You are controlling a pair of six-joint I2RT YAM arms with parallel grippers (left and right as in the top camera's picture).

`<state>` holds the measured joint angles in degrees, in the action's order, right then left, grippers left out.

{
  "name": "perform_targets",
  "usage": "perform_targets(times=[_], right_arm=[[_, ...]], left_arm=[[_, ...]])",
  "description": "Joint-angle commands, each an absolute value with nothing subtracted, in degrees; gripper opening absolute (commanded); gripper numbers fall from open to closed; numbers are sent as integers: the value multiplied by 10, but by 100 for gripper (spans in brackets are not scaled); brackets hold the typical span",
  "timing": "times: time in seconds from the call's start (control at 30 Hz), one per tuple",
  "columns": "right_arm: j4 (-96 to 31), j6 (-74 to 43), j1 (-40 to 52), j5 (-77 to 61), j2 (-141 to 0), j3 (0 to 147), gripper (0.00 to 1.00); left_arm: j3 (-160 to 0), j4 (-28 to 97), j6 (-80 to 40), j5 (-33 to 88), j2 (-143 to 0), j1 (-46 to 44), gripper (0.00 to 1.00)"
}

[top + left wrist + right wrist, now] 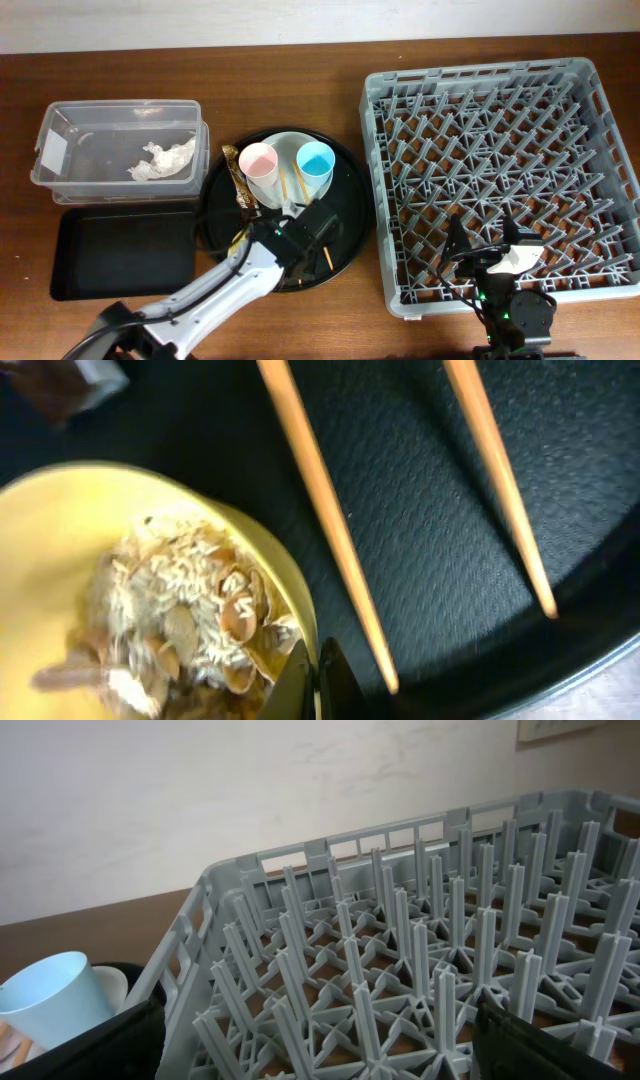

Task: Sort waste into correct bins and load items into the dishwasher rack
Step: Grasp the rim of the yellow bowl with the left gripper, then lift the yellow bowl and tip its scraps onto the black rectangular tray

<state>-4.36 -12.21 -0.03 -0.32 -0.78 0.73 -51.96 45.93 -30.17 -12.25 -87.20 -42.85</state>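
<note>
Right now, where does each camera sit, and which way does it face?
Overhead: above the table, facing down on dishwasher rack and round black tray; left arm, right arm at bottom.
Left wrist: close over that tray, facing down at yellow bowl and chopsticks; left gripper shut on the bowl's rim.
Right wrist: at the rack's near edge, facing across its pegs to the wall; open right gripper at bottom corners.
Shared: blue cup, overhead and right wrist; chopsticks, overhead and left wrist.

White left arm, black jaws.
</note>
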Motion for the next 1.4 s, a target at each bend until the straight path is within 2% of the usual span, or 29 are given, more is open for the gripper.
perform_targets(times=[0.0,0.23,0.47,0.5,0.83,0.97,1.1,1.17,1.37], right_arm=[[-45,-124,-5,-2,-3,3,98],[-45,-124,-5,-2,-3,3,98],[-45,-124,-5,-2,-3,3,98],[-45,-124,-5,-2,-3,3,98],[-45,-124,-5,-2,-3,3,98],[-45,-124,-5,-2,-3,3,98],[-45,-124,-5,-2,-3,3,98],[-45,-124,-5,-2,-3,3,98],[-45,-124,-5,-2,-3,3,98]], left_arm=[[-596,522,-275,-119,-829,-396,1],[-670,588,-191,-6,-782,-260,1],[-669,597,-87,175,-759,-26,0],[-666,597,-63,220,-759,50,0],[-634,576,4,423,-759,331,0],[-573,514,25,520,-761,404,0],[-484,400,24,710,-763,489,0],[-465,370,24,764,-770,512,1],[-457,334,22,799,-827,551,1]])
